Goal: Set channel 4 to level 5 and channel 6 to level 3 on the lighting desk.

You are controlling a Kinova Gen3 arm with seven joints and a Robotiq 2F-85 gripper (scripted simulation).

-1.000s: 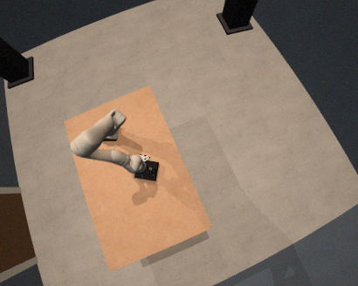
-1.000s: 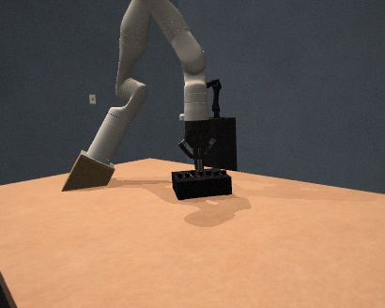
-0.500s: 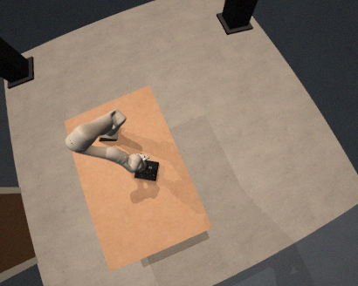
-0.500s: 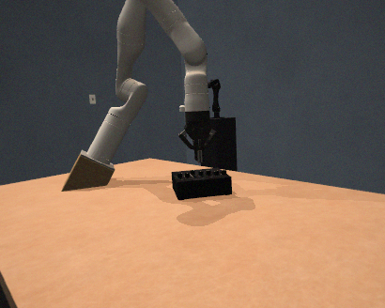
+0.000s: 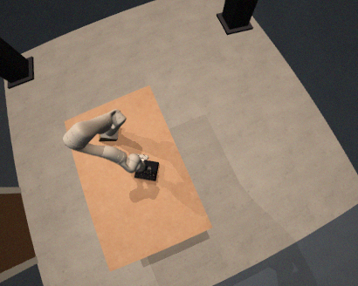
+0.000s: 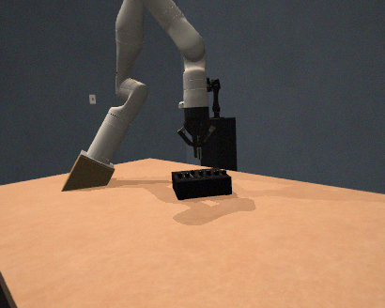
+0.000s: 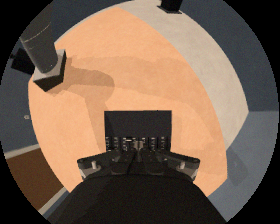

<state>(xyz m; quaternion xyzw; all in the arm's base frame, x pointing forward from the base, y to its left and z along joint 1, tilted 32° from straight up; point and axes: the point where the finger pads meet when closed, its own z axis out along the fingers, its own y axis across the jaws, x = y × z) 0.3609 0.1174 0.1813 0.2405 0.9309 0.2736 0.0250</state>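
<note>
The lighting desk [image 5: 148, 171] [image 6: 202, 184] [image 7: 138, 123] is a small black box with a row of fader caps along its top. It stands on the orange table [image 5: 131, 218] [image 6: 188, 254] [image 7: 125, 66]. My gripper [image 6: 197, 154] [image 7: 138, 145] [image 5: 144, 158] is shut and empty. It points straight down and hangs a little above the desk's top, over the row of faders. In the wrist view the closed fingertips cover the near edge of the desk, and the fader caps show as small pale marks just beyond them. The fader levels are too small to read.
The arm's base [image 5: 108, 139] [image 6: 86, 173] stands on the table behind and left of the desk. A dark box-shaped stand [image 6: 221, 143] rises behind the desk. Black posts [image 5: 236, 15] [image 5: 15, 65] stand on the floor beyond the table.
</note>
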